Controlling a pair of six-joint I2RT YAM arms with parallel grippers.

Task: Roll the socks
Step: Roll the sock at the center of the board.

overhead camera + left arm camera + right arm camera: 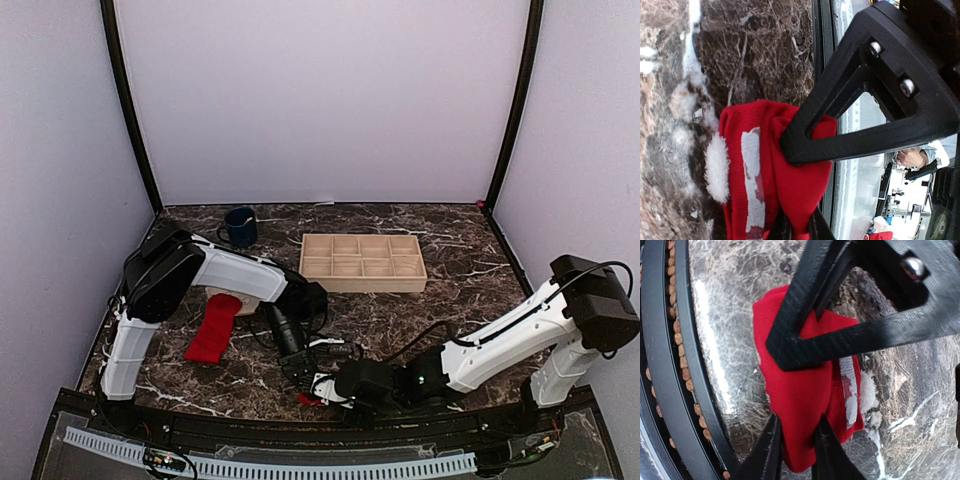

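Note:
One red sock (790,185), a small bundle with white patches, lies near the table's front edge, where it shows as a small red patch (308,399). My left gripper (799,213) is shut on one end of it, red fabric pinched between its fingers. From the opposite side my right gripper (798,418) is shut on the same sock (800,390). The two grippers meet at front centre, the left gripper (300,378) beside the right gripper (326,388). A second red sock (212,330) lies flat at the left, its upper end under my left arm.
A beige plate (247,303) peeks out under the left arm beside the flat sock. A wooden compartment tray (362,262) stands at the back centre and a dark blue mug (239,226) at the back left. A black rail (670,390) runs just beside the bundle.

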